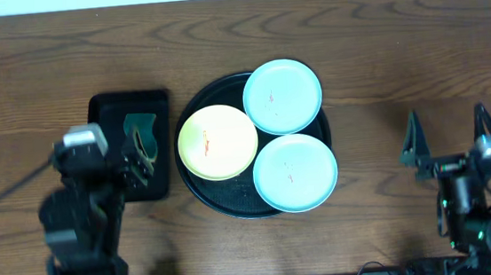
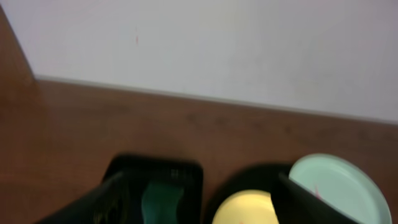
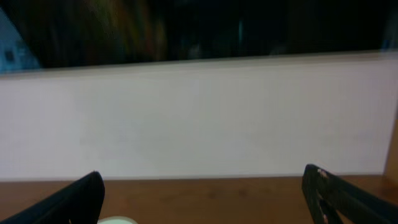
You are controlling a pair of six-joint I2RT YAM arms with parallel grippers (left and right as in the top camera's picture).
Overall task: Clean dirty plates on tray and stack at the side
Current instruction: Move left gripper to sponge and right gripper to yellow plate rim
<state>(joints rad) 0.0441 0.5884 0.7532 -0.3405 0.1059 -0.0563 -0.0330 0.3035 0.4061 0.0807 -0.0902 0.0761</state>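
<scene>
Black tray [image 1: 224, 198], three plates [image 1: 282, 96] on it, between both spread jaws

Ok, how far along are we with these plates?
Done: nothing. The yellow plate, upper blue plate and lower blue plate all sit smudged on the round tray; none stacked aside. In hand: the left end effector hangs open near the green wiper on the small tray; the right end effector is open, empty. Left: wiping, stacking.

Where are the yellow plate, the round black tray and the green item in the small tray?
yellow plate [image 1: 217, 142]: overhead view, centre of the plate.
round black tray [image 1: 198, 189]: overhead view, bare part near its lower-left rim.
green item [image 1: 140, 129]: overhead view, its upper middle.
</scene>
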